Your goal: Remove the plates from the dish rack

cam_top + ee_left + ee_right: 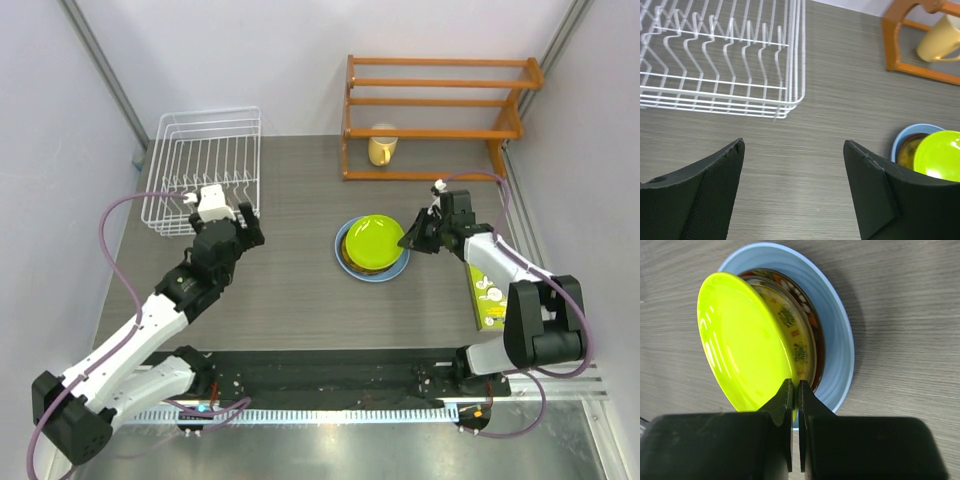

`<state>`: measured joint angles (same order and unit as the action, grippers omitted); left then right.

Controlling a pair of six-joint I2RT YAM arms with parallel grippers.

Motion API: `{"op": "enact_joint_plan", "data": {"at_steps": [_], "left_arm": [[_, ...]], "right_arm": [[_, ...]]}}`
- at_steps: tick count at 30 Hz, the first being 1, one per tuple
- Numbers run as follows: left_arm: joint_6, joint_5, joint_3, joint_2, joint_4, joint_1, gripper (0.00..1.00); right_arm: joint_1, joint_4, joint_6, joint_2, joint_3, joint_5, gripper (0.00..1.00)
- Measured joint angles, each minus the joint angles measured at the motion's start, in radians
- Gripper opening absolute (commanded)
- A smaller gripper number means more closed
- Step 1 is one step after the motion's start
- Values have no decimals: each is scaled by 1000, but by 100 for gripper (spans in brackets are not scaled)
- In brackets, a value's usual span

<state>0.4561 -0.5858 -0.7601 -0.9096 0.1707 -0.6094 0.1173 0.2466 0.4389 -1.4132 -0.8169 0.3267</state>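
Looking at the dish rack (203,160) first: white wire and upright dividers, not one plate in it. It stands at the far left of the worktop (300,300).

All four plates are in one stack mid-worktop, well apart from the rack. The light blue plate (837,335) is at the bottom, then the dark red patterned plate (819,352), then the yellow-orange patterned plate (795,335), with the lime green plate (745,345) on top.

That green one isn't down flat. In the right wrist view it looks tilted, and the right gripper (795,390) has its fingers clenched on the near rim.

Over on the other side, the left gripper (792,150) hovers over bare worktop just beside the rack's corner, fingers spread wide with nothing between them.

So by my reading the unloading is all but finished — the rack is cleared and the stack is built. What's left is to lay the green plate level and let go of it.

The pale yellow mug (381,148) sits in the orange wooden shelf (430,101) at the back, no part of this job.

As for writing, there is nothing legible anywhere. The yellow-orange plate carries small green medallions, pattern rather than text. A green and white printed box (487,295) lies at the right edge of the worktop — its print is too small to read.
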Motion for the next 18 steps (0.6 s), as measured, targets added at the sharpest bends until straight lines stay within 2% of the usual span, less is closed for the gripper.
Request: {"op": "enact_joint_plan", "data": {"at_steps": [3, 4, 10, 13, 14, 17, 18], "left_arm": [[-20, -38, 32, 37, 10, 0, 85], [-24, -48, 39, 49, 13, 0, 98], [-45, -89, 63, 95, 23, 0, 99], [-49, -105, 64, 100, 28, 0, 100], [-50, -109, 64, 100, 29, 0, 100], [-53, -123, 64, 100, 30, 0, 99], [-54, -127, 64, 100, 30, 0, 99]], "right_arm": [[-1, -3, -3, -46, 0, 0, 3], [-2, -6, -4, -62, 0, 0, 4], [-2, -52, -2, -132, -6, 34, 15], [-2, -74, 0, -157, -16, 45, 29], [-2, -80, -1, -168, -20, 48, 40], [-2, -91, 7, -184, -29, 69, 58], [-1, -95, 5, -183, -33, 69, 60]]}}
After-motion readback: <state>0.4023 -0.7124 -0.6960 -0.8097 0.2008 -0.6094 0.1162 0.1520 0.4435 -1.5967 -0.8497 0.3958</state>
